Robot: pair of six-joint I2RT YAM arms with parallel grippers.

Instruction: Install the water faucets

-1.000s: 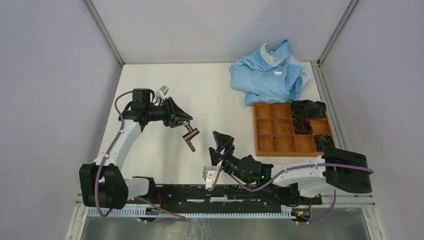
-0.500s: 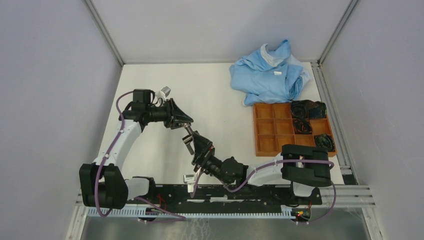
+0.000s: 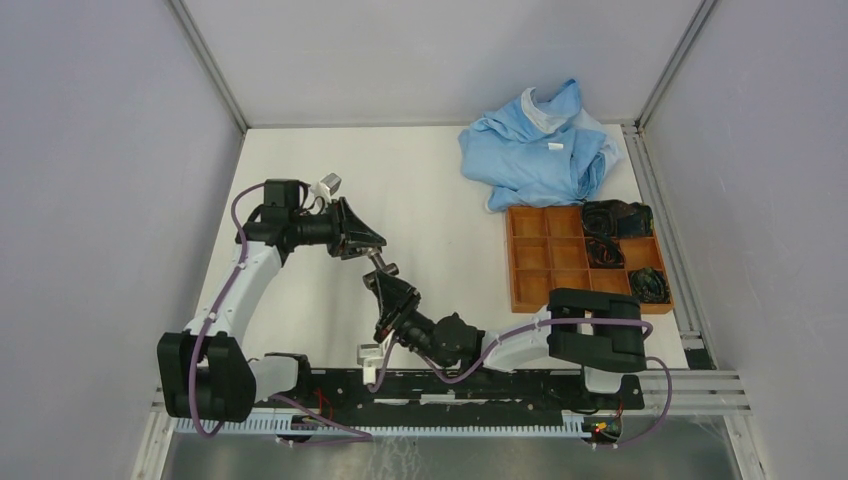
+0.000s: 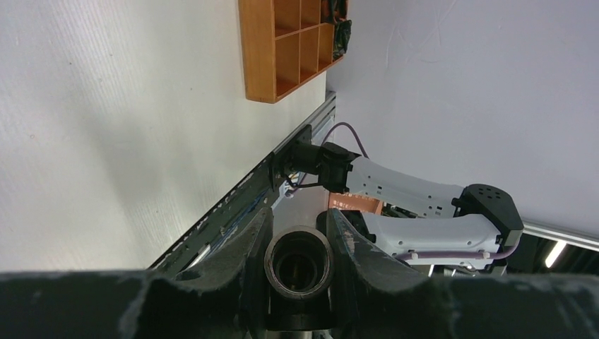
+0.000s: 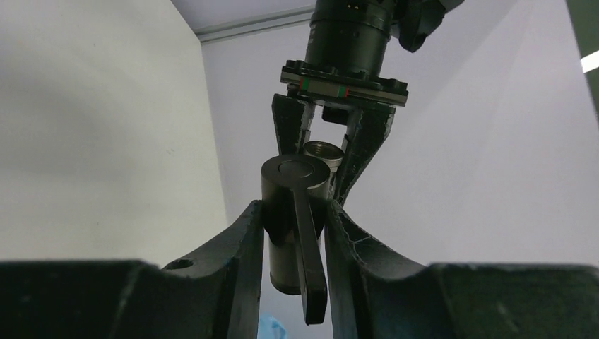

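The left gripper (image 4: 299, 244) is closed on a dark pipe fitting (image 4: 299, 263). Its 2 fingers press on either side of the tube, whose open round end faces back toward the wrist camera.

The right gripper (image 5: 294, 219) is likewise clamped, its 2 fingers squeezing a dark capped cylinder, the faucet body (image 5: 282, 191). A flat lever (image 5: 309, 247) runs down the front of the body between the fingertips.

In the right wrist view, a lighter threaded end sits just beyond the right fingertips, directly behind the faucet body and between the left fingers. It looks to be touching the body or very near it. The pictures do not show whether these are 2 parts meeting or 2 ends of 1 joined piece.

In the overhead view, both sets of fingers meet tip to tip in the air above the table (image 3: 420, 180), with the metal between them. They are well apart from the wooden tray (image 3: 545, 298) and the blue cloth (image 3: 535, 145).

As a judgement, the task is midway: the pieces are picked up and brought together, so fetching is done. What is left is to seat or screw them fully and then let go. No thread engagement can be confirmed, and no other fixture to mount them on is in view
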